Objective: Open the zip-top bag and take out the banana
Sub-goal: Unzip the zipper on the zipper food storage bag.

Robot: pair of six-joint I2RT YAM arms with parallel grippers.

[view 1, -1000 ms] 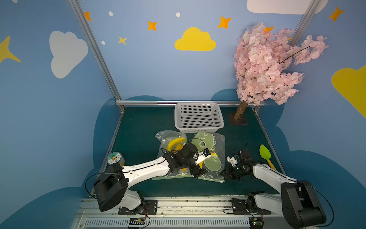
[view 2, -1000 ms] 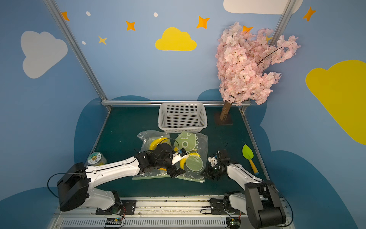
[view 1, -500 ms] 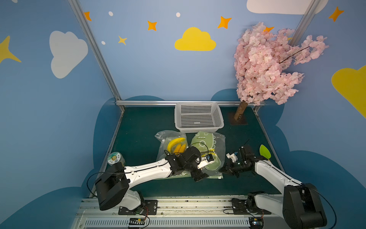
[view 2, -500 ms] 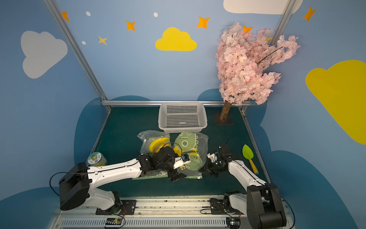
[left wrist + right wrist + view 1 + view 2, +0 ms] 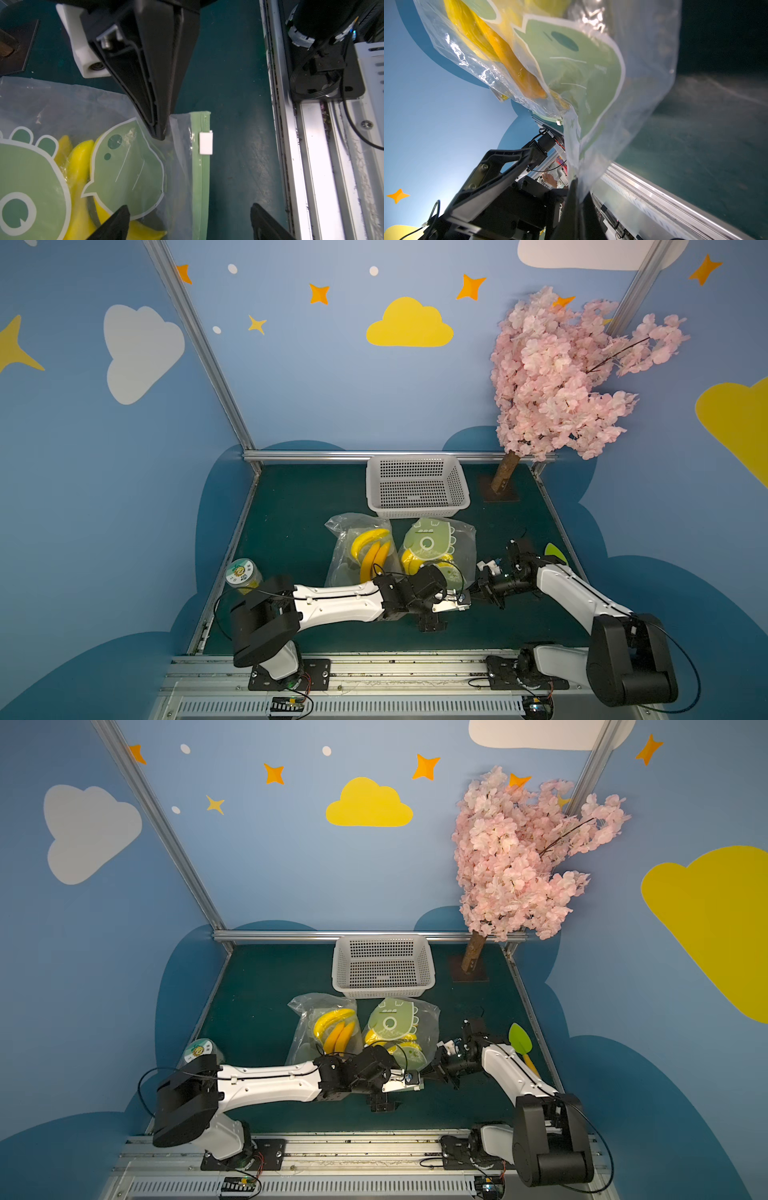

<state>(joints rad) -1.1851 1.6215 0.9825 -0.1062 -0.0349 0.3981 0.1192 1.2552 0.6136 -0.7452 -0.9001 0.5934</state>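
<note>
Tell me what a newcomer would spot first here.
The pink tree at the back right corner grabs the eye first. Mid-table, in front of the basket, lie two bags of bananas: a clear bag and a printed bag. At the printed bag's near edge the arms meet: the right gripper is shut on its corner, the left gripper open above its zip strip.
</note>
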